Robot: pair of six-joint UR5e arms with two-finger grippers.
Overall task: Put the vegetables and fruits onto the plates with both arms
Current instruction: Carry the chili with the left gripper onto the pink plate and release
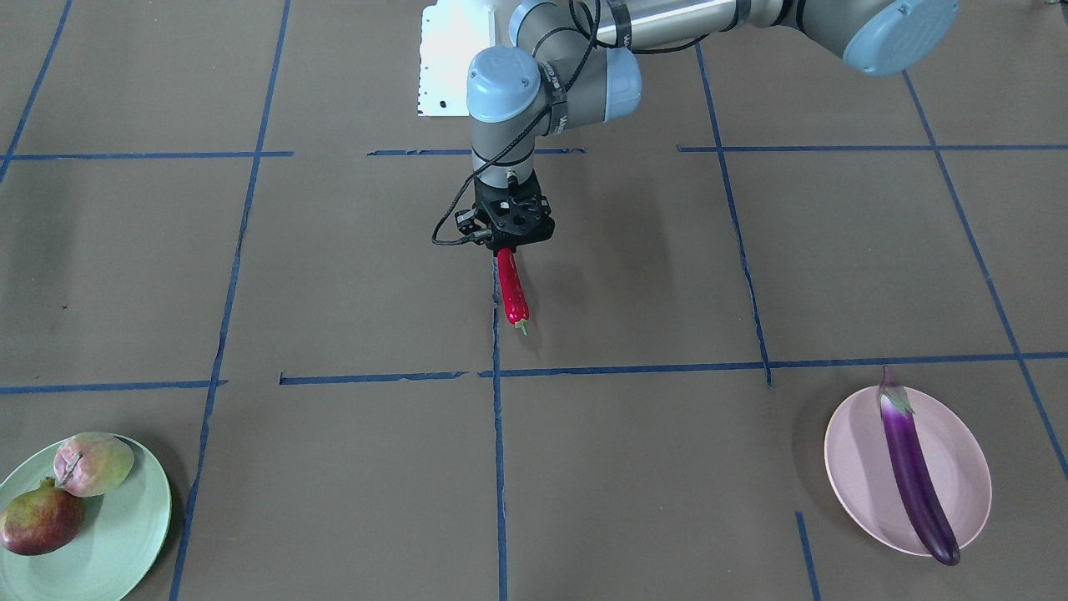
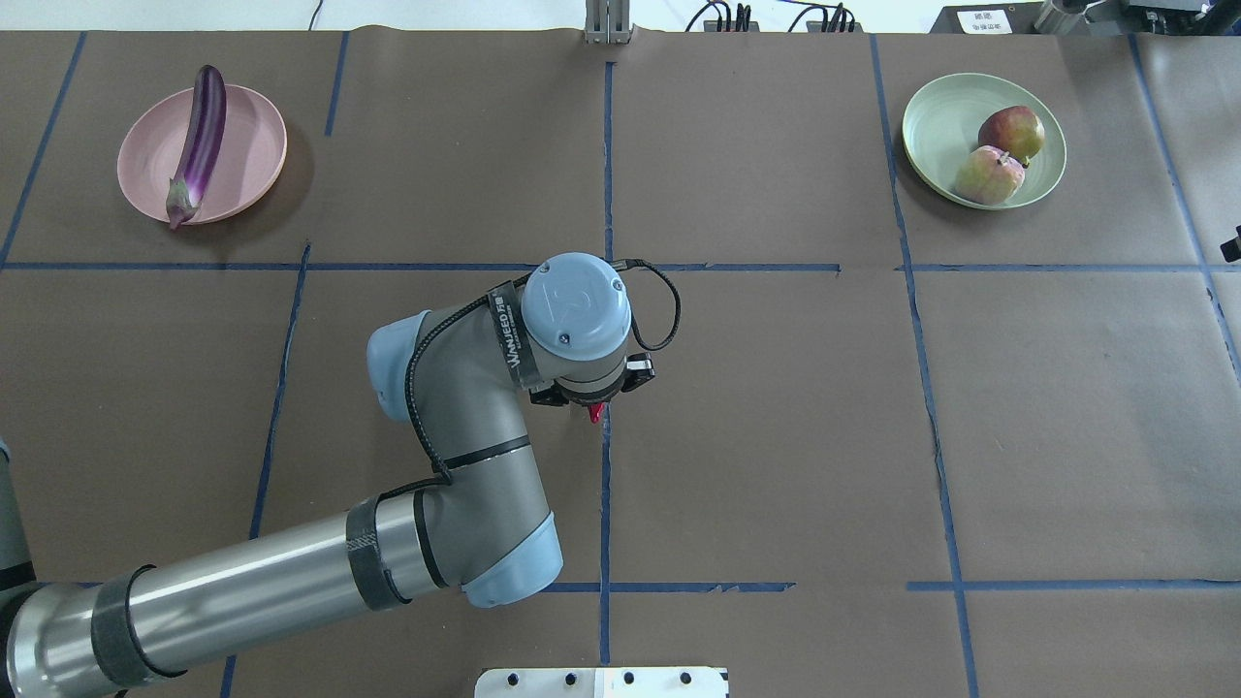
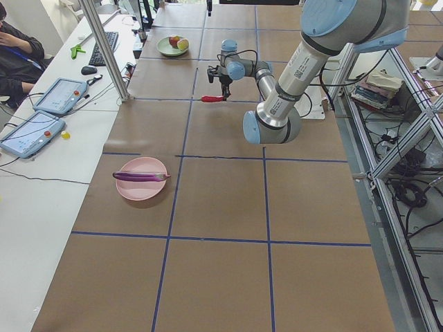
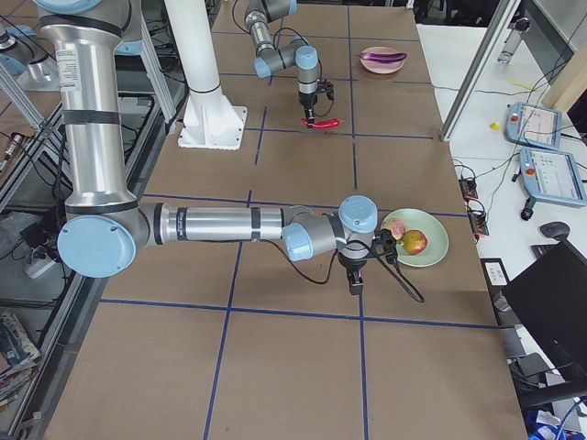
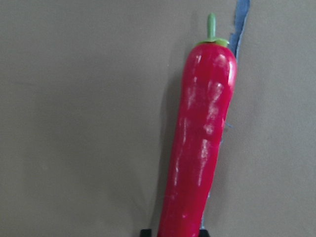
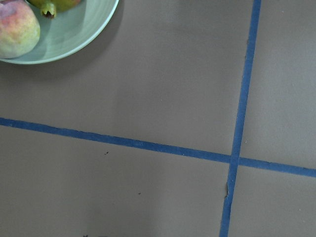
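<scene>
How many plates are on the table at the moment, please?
2. A pink plate, upper left in the overhead view, holds an eggplant; a green plate, upper right, holds a pomegranate and a peach.

eggplant on L plate | peach + pomegranate on R plate | chili ctr, btwn plates

Brown table (blue tape grid), white pedestal

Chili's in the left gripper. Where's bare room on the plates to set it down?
Pink plate: a bare strip beside the eggplant, wider toward the table's middle. Green plate: pomegranate and peach crowd its outer side; the side toward the middle is bare. The table between the plates is open apart from the left gripper holding the chili.
</scene>
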